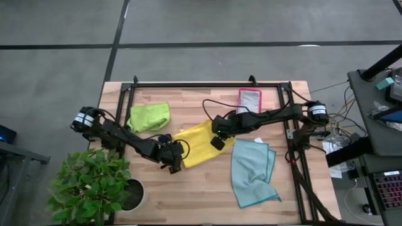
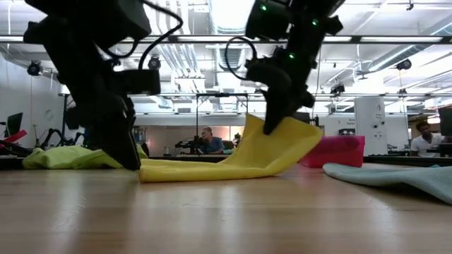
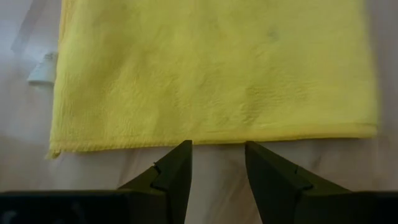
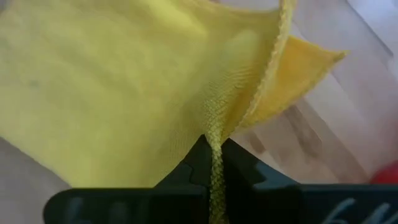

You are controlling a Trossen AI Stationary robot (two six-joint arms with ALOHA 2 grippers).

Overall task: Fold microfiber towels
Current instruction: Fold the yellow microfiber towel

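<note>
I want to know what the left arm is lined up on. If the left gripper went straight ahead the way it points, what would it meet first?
Most likely the near hem of the yellow towel, which lies flat just ahead of the left gripper, its jaws open and empty. How high the gripper sits above the table is unclear.

Grey floor (image 1: 207,22) spreads around the wooden table (image 1: 188,194), dark seams crossing it. A leafy potted plant (image 1: 94,185) sits at one corner. Beyond, ceiling lights (image 2: 229,14) glare over pipes, and a seated person (image 2: 208,141) works.

Right gripper (image 4: 214,163) pinched closed; left gripper (image 3: 217,163) parted.
</note>
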